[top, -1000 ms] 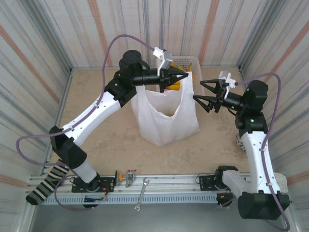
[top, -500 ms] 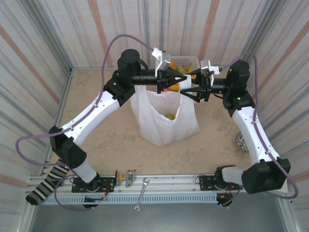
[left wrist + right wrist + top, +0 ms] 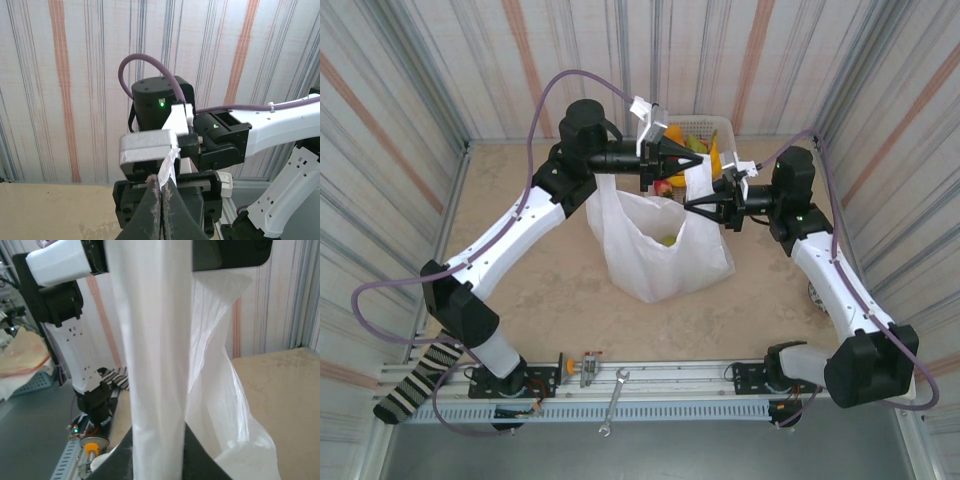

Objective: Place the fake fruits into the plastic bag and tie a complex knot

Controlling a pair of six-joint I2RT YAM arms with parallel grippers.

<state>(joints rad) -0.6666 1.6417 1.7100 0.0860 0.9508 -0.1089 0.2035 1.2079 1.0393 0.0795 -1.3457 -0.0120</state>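
With my left gripper point(image 3: 678, 155) pinched shut on one handle point(image 3: 169, 162) of the bag point(image 3: 660, 262) standing mid-table and my right gripper point(image 3: 696, 203) straddling the same one lower down, clamped or not I cannot tell, some fruit point(image 3: 667, 239) is inside, more sits in the far basket point(image 3: 723, 122), and nothing is knotted.

Your table point(image 3: 520, 275) is a beige, marbled top. The plastic bag point(image 3: 660, 262) stands on it at centre. A white lattice basket point(image 3: 722, 121) sits at 12 to 1 o'clock against the far wall. A small round item point(image 3: 816, 292) lies at 4 o'clock, partly hidden. A wrench point(image 3: 613, 398) rests on the rail point(image 3: 690, 386) at 6 o'clock.
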